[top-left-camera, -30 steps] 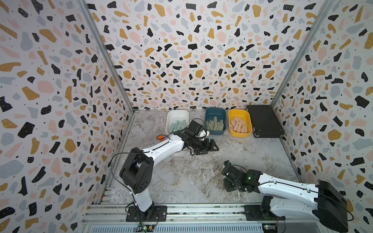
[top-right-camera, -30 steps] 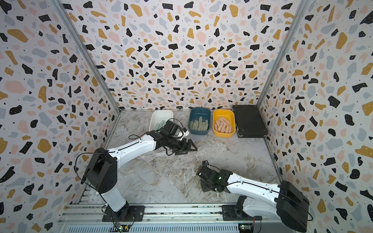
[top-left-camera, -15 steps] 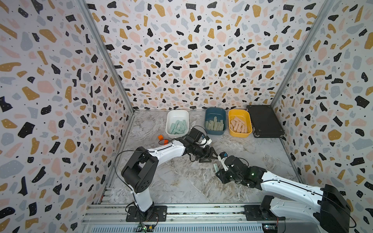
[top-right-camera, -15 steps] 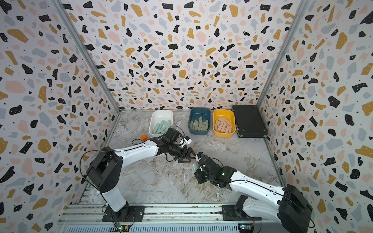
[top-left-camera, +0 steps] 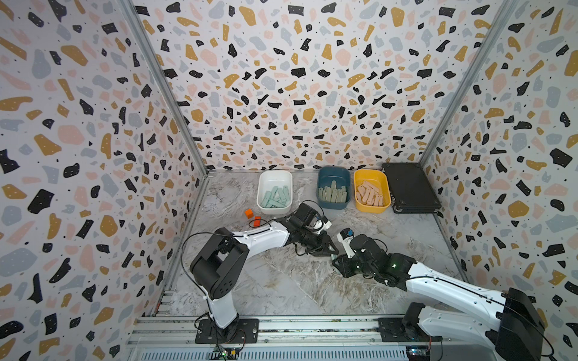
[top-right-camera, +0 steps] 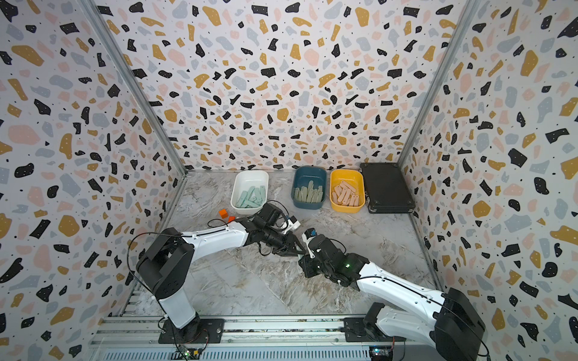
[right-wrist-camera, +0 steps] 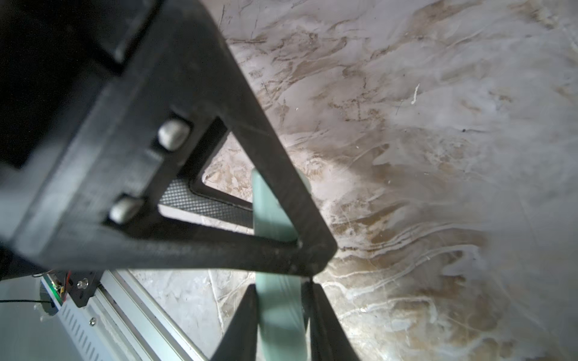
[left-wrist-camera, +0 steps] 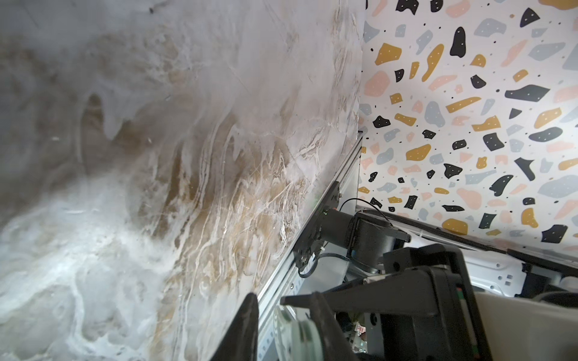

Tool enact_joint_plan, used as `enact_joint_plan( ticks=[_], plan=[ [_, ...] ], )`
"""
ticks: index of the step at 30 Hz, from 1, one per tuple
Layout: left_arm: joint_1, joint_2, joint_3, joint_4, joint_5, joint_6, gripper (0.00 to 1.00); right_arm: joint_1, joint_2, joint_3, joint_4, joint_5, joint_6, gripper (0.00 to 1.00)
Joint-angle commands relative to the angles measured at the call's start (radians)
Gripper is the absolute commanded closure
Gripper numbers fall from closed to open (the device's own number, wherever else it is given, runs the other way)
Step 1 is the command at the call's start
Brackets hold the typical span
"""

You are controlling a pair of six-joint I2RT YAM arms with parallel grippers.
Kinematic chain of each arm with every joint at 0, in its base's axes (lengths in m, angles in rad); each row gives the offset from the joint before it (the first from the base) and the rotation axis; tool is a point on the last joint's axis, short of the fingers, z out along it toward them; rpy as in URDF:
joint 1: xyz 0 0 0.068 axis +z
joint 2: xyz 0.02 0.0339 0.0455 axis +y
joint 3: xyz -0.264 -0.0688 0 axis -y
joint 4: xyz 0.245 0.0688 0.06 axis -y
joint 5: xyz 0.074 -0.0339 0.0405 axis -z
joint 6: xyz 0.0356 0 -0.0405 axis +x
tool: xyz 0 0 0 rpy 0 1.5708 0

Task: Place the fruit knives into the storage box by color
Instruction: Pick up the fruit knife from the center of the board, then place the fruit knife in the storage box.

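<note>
Nearest me, the desk point(top-left-camera: 281, 281) in front of the arms is lying bare, and I am finding no loose knife on it. At mid-desk the two arms are meeting tip to tip. In the right wrist view the right gripper point(right-wrist-camera: 278, 289) is keeping its jaws clamped on one end of a mint-blue knife point(right-wrist-camera: 278, 315). The left gripper point(top-left-camera: 331, 250) is pressing its jaws onto the other end. Both are holding the knife clear of the desk, and I am reading this as a hand-over.

Further back, two orange blocks point(top-left-camera: 252, 217) are sitting just beside the white tub point(top-left-camera: 275, 171), which is holding the other mint-blue knives point(top-left-camera: 275, 197). The teal tub point(top-left-camera: 333, 168) is carrying sage knives point(top-left-camera: 333, 193) and the yellow tub point(top-left-camera: 370, 171) peach ones point(top-left-camera: 370, 193). The black case point(top-left-camera: 409, 187) is lying shut next to it.

I am judging the sort nearly finished. This knife looks like the last, and it is still waiting to be released on the right and carried to the white tub.

A second ago the left arm was up by the tubs with its jaws wide apart, and the right arm was hanging back towards the front of the desk. Since then they have come together, and the left jaws have closed in.
</note>
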Motion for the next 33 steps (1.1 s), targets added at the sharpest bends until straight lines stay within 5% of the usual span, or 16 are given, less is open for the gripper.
enact_joint_plan(
  ticks=[1, 6, 11, 14, 20, 33],
  plan=[
    [-0.002, -0.011, -0.011, 0.04, 0.015, -0.005, 0.83, -0.003, -0.002, 0.051, -0.005, -0.004, -0.017, 0.89],
    [0.018, -0.018, 0.025, 0.002, -0.004, 0.003, 0.98, -0.005, 0.002, 0.061, -0.023, 0.007, -0.029, 0.71],
    [0.192, 0.013, 0.201, -0.251, -0.102, 0.13, 1.0, -0.02, 0.005, 0.076, -0.076, 0.094, -0.098, 0.17],
    [0.337, 0.033, 0.313, -0.301, -0.172, 0.149, 1.0, -0.04, 0.022, 0.077, -0.072, 0.105, -0.12, 0.02],
    [0.53, 0.182, 0.55, -0.253, -0.321, 0.089, 1.0, -0.089, 0.091, 0.09, -0.031, 0.03, -0.123, 0.01],
    [0.611, 0.649, 1.112, -0.204, -0.51, 0.081, 0.96, -0.197, 0.078, 0.064, -0.025, -0.064, -0.129, 0.01]
  ],
)
